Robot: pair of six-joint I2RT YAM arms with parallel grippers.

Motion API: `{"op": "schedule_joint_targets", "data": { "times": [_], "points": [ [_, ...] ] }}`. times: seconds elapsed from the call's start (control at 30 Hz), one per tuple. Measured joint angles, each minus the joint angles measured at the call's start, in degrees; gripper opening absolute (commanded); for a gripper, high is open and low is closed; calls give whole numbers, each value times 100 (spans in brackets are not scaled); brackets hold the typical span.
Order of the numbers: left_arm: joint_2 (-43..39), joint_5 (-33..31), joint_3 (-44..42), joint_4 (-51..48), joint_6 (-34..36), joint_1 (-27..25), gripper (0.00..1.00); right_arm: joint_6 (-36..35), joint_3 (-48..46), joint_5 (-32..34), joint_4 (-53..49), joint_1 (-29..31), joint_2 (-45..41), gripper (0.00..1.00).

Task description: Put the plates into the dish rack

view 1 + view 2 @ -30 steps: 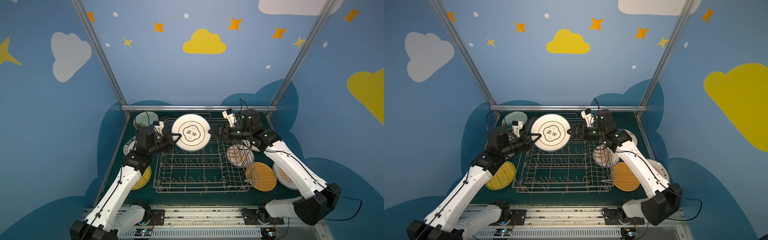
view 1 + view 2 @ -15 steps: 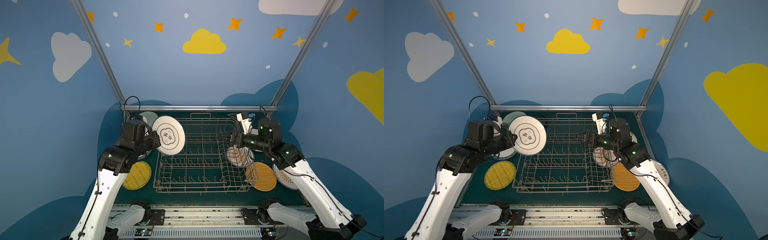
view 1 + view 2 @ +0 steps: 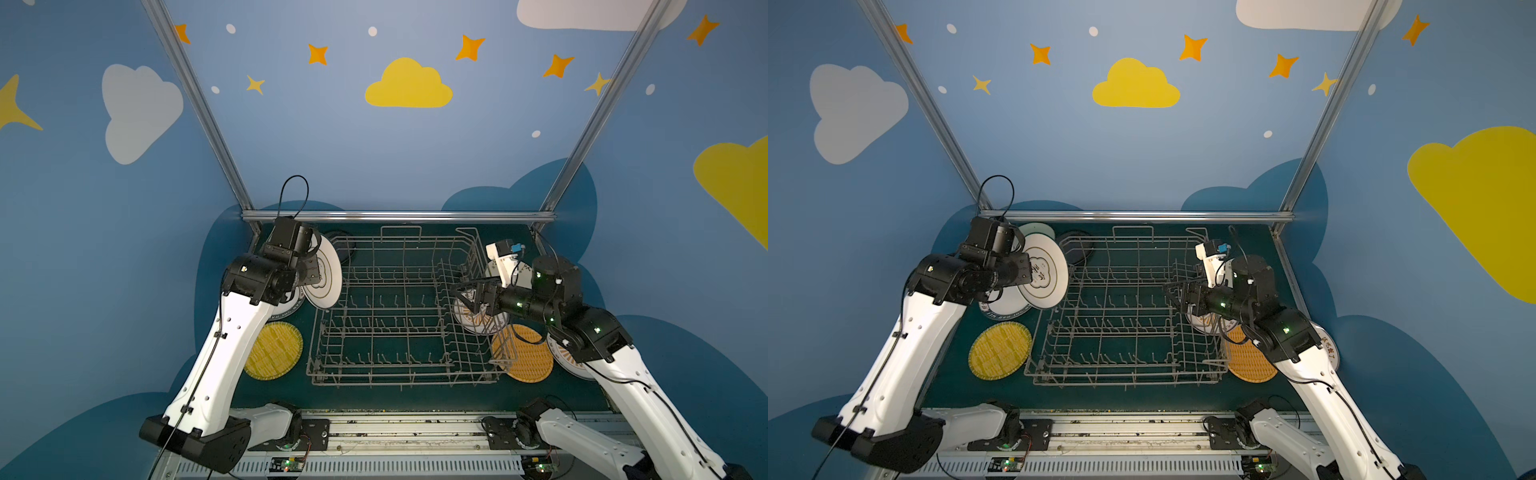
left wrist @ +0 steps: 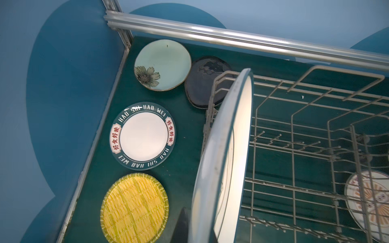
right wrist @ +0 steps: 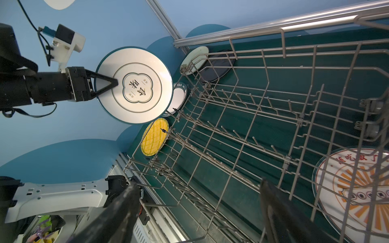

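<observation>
While the grey wire dish rack stands empty, our left gripper clamps a white teal-rimmed round plate upright beside its left wall; our right gripper gapes empty; other plates lie outside.

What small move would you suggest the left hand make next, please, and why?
Probably shift the left hand rightward over the dish rack. It grips the white plate on edge by the rack's left wall, and every tine row appears empty.
</observation>
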Motion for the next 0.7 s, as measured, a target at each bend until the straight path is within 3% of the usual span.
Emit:
{"op": "schedule_joint_targets", "data": {
  "times": [0.27,0.7],
  "points": [
    [841,-247,511,85,487,-107,4,-122,0,319,-391,0,-184,87],
    [1818,-483,531,269,664,-310,4,-127,-2,402,-479,0,-111,87]
  ]
}}
